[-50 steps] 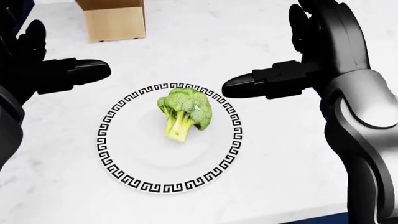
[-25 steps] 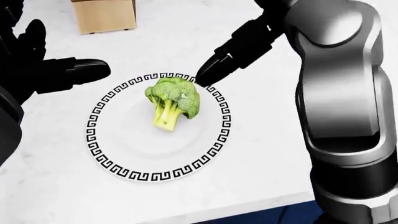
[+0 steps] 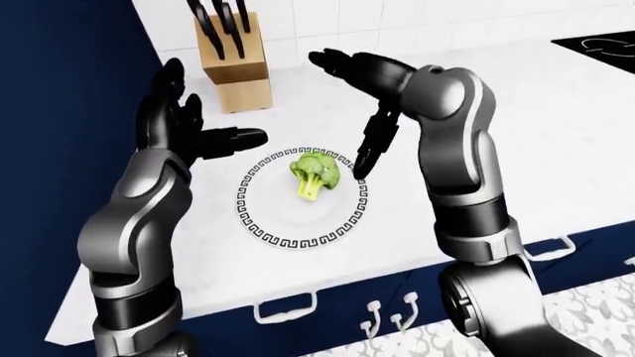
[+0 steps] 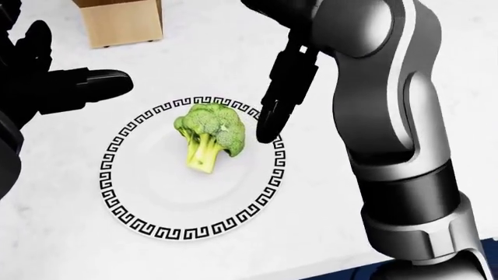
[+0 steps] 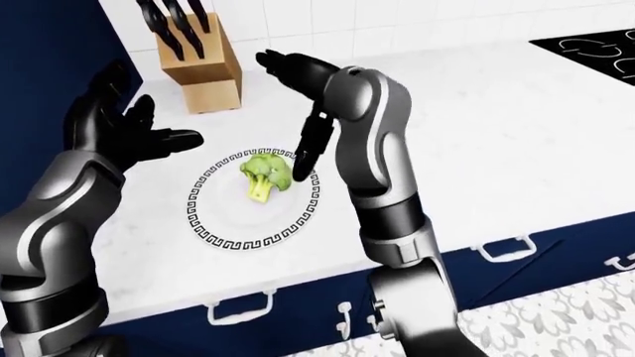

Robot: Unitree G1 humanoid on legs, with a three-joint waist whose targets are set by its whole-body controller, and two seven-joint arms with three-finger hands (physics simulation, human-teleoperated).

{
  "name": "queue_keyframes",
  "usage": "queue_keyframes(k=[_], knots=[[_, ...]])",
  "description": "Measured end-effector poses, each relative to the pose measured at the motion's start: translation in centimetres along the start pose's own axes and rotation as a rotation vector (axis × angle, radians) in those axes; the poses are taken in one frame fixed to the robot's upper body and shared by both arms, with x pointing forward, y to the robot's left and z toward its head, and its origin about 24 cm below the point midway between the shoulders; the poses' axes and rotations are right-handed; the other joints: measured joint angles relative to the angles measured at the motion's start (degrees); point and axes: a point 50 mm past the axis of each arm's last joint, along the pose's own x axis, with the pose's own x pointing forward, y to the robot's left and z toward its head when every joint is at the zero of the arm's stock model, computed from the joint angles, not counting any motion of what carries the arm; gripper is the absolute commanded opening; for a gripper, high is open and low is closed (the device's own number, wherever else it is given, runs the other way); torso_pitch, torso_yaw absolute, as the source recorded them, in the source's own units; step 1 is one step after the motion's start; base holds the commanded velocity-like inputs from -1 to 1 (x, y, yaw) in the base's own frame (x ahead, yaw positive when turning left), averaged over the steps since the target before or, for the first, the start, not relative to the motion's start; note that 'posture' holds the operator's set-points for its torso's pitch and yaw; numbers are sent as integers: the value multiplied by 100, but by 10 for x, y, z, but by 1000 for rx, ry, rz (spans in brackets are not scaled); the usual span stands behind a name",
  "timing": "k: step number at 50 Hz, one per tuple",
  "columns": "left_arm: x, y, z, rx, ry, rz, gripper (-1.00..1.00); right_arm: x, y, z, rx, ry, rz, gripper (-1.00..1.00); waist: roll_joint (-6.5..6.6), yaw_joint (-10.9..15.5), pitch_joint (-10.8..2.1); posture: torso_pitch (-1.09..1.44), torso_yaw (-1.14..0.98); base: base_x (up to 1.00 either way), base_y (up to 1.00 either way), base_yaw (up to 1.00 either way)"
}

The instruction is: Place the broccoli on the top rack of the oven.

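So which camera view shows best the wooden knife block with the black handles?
The left-eye view: the wooden knife block appears with its black handles, only their tops cut off. The right-eye view also cuts the handle tops at its upper edge. The head view shows only the block's lower part, top left.

The broccoli (image 4: 210, 135) is a single green floret with a pale yellow-green stalk. It lies on its side, crown toward the head view's top, stalk pointing down and slightly left, resting on a white plate (image 4: 132, 204) with a black key-pattern rim, above the plate's middle.
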Motion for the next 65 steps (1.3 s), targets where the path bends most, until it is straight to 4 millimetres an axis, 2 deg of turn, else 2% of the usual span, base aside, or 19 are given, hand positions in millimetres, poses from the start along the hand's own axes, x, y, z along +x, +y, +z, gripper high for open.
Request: queue_keyframes(k=[6,14,17,39,44,52,59,65], knots=[[0,1,-2,0,7,2,100,5,5,4,-122,-17,10,92,10,-22,8,0,0,0,0,0],[0,2,-1,-1,5,6,100,5,14,19,-294,-54,12,88,11,-35,24,0,0,0,0,0],[0,1,-1,-1,5,3,100,5,16,24,-329,-60,20,70,10,-34,22,0,0,0,0,0],[0,1,0,-1,3,3,100,4,35,27,-376,-22,135,62,28,-30,16,0,0,0,0,0],[0,1,-1,-1,4,2,100,11,44,25,-394,-14,172,61,43,-33,10,0,0,0,0,0],[0,1,-1,-1,6,2,100,21,46,24,-412,-5,182,58,56,-33,1,0,0,0,0,0],[1,-1,-4,2,15,-5,100,27,42,30,-429,-10,184,59,56,-35,-4,0,0,0,0,0],[0,1,-1,0,7,1,100,33,46,33,-449,-13,214,59,58,-40,-10,0,0,0,0,0]])
